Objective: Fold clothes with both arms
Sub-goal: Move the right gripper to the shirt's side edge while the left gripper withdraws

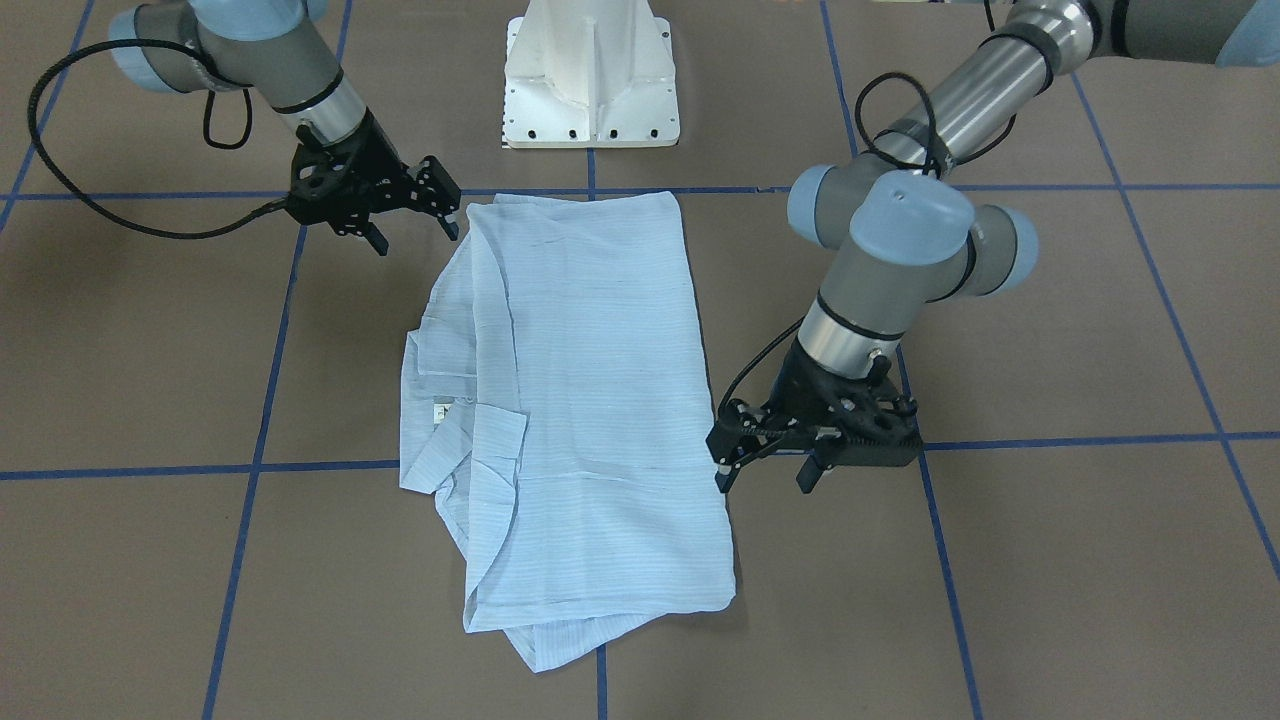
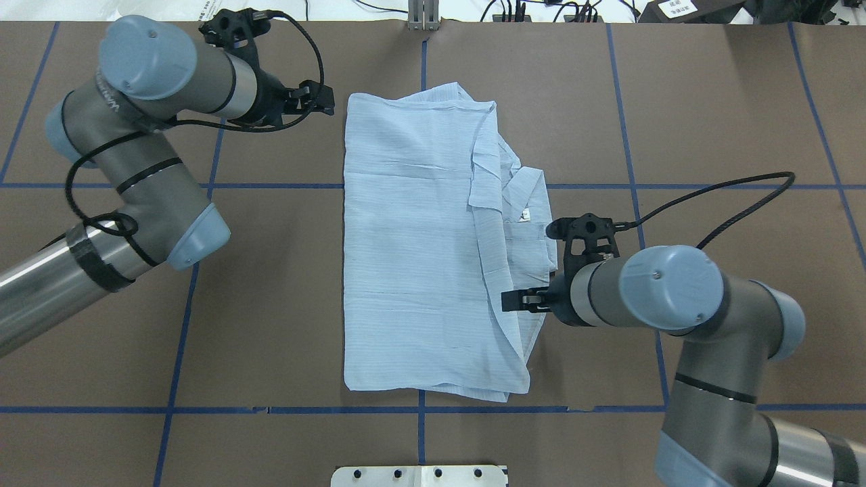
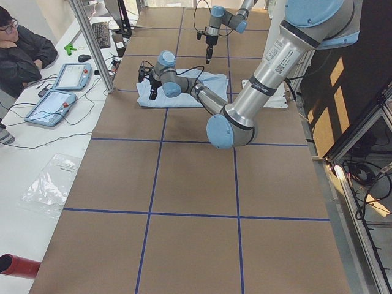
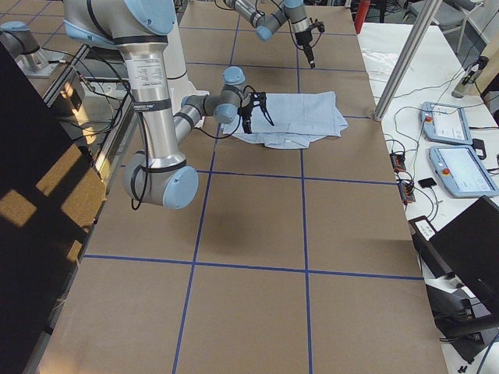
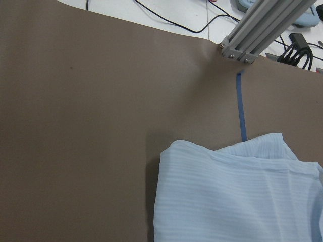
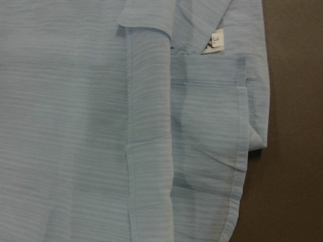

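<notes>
shirt [image 1: 590,400] folded flat; front view shows left gripper [image 1: 765,478] and right gripper [image 1: 415,237] jaws spread, empty; right wrist shows label [image 6: 216,40].

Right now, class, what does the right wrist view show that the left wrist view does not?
Only the right wrist view: a white size tag and a long stitched fold edge. Only the left wrist view: an aluminium post and a blue tape line. Both: the light blue shirt lying on the brown table.

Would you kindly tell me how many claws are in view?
2. The left claw is beside the shirt, toward its end far from the base; the right claw, at the opposite side, nearer the base.
</notes>
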`<action>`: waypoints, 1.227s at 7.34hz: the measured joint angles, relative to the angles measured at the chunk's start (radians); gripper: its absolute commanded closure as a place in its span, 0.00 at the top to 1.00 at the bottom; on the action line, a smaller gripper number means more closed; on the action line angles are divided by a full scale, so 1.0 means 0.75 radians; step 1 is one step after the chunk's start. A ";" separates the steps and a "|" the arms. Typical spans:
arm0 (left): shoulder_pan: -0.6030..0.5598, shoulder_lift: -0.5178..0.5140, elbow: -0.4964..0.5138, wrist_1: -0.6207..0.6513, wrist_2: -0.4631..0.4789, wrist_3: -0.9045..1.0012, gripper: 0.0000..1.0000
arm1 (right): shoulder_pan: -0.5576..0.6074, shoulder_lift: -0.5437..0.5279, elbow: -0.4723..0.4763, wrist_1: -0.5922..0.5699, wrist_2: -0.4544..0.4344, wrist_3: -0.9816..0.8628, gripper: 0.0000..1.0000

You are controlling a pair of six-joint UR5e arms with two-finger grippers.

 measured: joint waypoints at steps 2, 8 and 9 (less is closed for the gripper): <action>-0.001 0.061 -0.088 0.013 -0.032 -0.006 1.00 | -0.092 0.116 -0.047 -0.225 -0.114 -0.135 1.00; 0.012 0.069 -0.086 0.001 -0.037 -0.032 1.00 | -0.100 0.138 -0.147 -0.286 -0.142 -0.298 1.00; 0.014 0.068 -0.085 -0.001 -0.037 -0.039 1.00 | -0.077 0.134 -0.148 -0.287 -0.137 -0.334 1.00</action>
